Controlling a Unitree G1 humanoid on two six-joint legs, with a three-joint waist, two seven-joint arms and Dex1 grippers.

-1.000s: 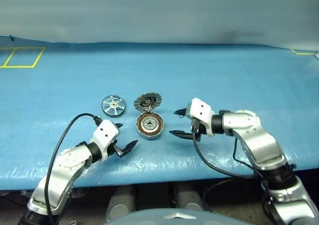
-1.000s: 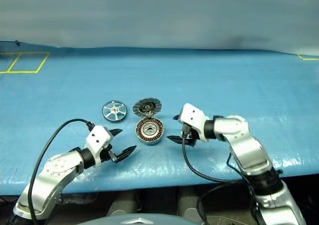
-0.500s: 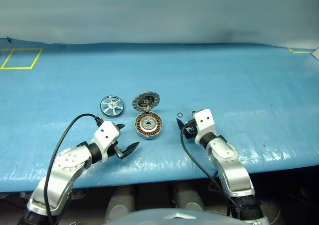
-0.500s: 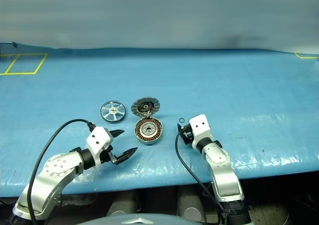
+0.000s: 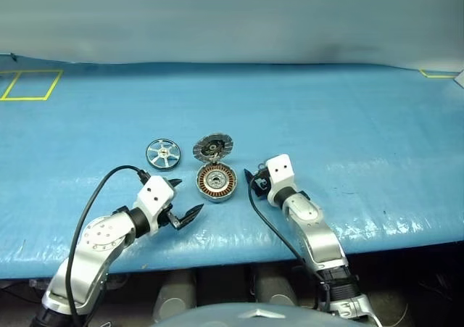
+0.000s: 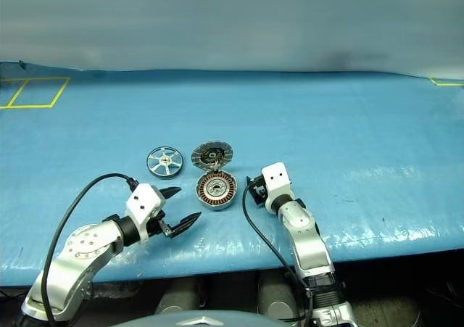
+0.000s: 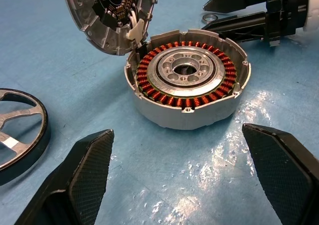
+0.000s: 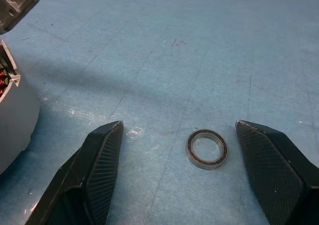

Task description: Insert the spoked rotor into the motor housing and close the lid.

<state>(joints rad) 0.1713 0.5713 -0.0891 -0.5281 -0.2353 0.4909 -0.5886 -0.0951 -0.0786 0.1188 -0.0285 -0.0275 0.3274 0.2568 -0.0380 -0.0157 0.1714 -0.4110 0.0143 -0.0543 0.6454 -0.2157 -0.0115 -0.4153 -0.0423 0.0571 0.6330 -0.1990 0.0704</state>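
Where the blue sheet (image 5: 348,117) covers the table up to a pale wall, one motor housing (image 5: 217,181) sits with its lid (image 5: 214,147) tilted up on the hinge at its far edge. Inside the housing a ring of copper windings surrounds a silver hub. One spoked rotor (image 5: 163,154) lies flat just left of the lid, outside the housing. One small ring (image 8: 207,148) lies right of the housing, between the spread jaws of the right gripper (image 8: 192,160). The left gripper (image 5: 181,200), jaws spread and empty, sits near the housing, on its left and nearer the table's front edge.
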